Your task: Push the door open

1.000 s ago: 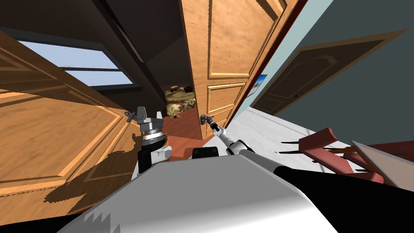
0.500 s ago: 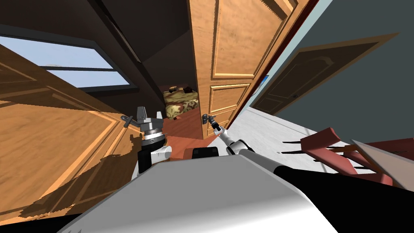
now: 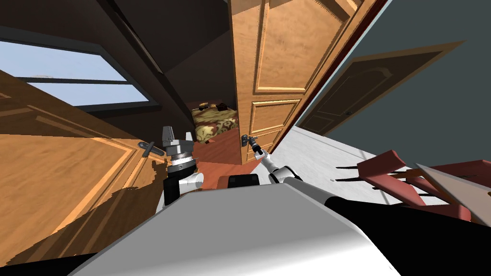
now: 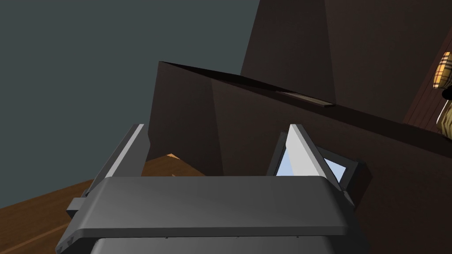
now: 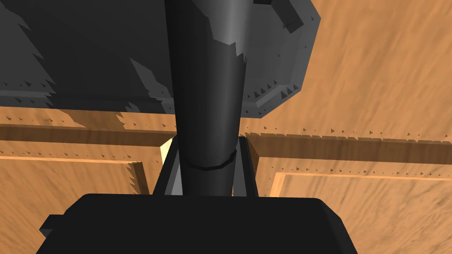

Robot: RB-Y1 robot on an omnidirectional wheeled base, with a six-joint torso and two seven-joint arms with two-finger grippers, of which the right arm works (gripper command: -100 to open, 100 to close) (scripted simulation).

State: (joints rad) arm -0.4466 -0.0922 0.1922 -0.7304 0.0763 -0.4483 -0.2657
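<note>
1. Head view: you have the wooden door point(image 3: 280, 67) ahead and to your right. It stands partly open, with a dark handle point(image 3: 245, 140) low on its free edge. Your right hand point(image 3: 251, 143) reaches out on a thin forearm to that handle. Your left hand point(image 3: 177, 135) is raised just past the chest, near a second door leaf point(image 3: 62, 177) on your left, which carries its own lever point(image 3: 148, 148). You cannot tell whether that hand touches the lever. Through the gap between the two leaves you see a bed point(image 3: 216, 123) with a patterned cover. A window point(image 3: 72, 79) shows above the left leaf. Off to the right lie a white floor point(image 3: 321, 153), a dark door point(image 3: 355, 93) shut in a grey-blue wall, and some reddish furniture point(image 3: 383, 170).
2. Left wrist view: your left hand point(image 4: 216, 145) is wide, its two fingers point(image 4: 304, 152) standing well apart with nothing between them.
3. Right wrist view: your right hand point(image 5: 207, 152) is narrow and holds the handle point(image 5: 207, 88), with its fingers point(image 5: 173, 178) pressing the dark bar's sides. The grey plate point(image 5: 88, 53) of the handle sits against the orange-brown panelled door point(image 5: 375, 79) just behind it.
</note>
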